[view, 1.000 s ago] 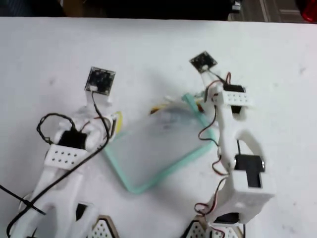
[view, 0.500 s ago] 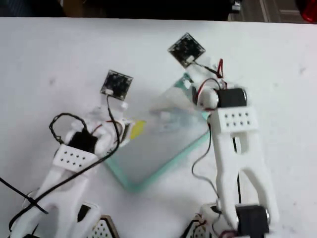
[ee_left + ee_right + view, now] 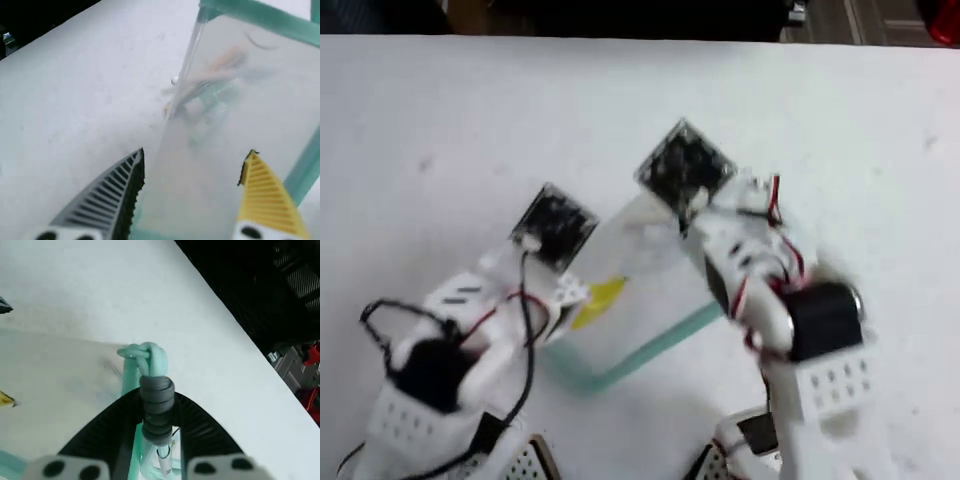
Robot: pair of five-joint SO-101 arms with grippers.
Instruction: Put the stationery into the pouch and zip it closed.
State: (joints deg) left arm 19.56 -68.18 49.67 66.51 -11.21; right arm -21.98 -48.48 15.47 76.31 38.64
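Your pouch (image 3: 640, 285) is frosted, half-clear plastic, smooth, with duller mint-green edging. Its zip pull (image 3: 145, 354) is a knotted green cord running into a dark grey ribbed sleeve. The left pincer (image 3: 195, 152) has matt plastic fingers, one grey, one yellow, both ridged. The right pincer (image 3: 156, 400) is matt black ridged plastic. The white worktop (image 3: 470, 100) looks smooth and matt.

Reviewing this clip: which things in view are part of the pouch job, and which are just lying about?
Part of the job: pouch; stationery under it; zip pull, gripped by the right tool; left tool, open, with the pouch between its fingers.
Just lying about: red thing beyond the table edge.
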